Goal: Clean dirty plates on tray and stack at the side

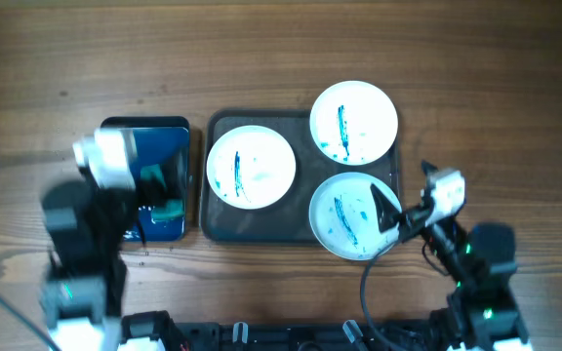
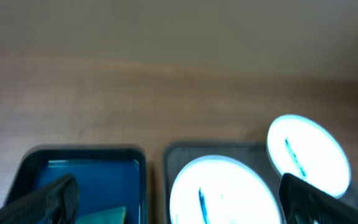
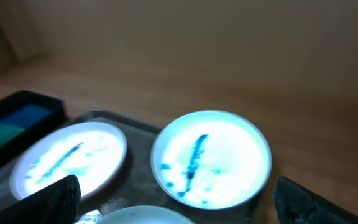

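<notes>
Spread wide, the right claw (image 3: 176,186) hangs high over the near right corner of the tray (image 1: 301,226), its dark fingers (image 3: 48,198) well apart above the rim of the near plate (image 1: 344,219); it pinches nothing. That white plate, smeared with blue, laps over the tray's near edge. Two more streaked white plates sit on the same dark tray: the left plate (image 1: 251,167) lies wholly inside it, and the far plate (image 1: 353,121) overhangs the far right corner. None of the three is stacked on another, and none lies off to the side. The left claw (image 2: 178,185) is also parted, holding nothing, above a blue tub (image 1: 164,132) that stands just beside the tray's left side, with a thin strip of wood between them. A green sponge (image 2: 107,214) lies in the tub, below the claw. The left arm is blurred in the overhead view. All of this rests on a brown wooden table (image 1: 281,49) with long grain lines and a few dark knots. A black cable (image 1: 364,288) loops across its near edge by the right arm. Past the table's far side the wrist views show only a dull, blurred grey-brown backdrop, too soft to read.
</notes>
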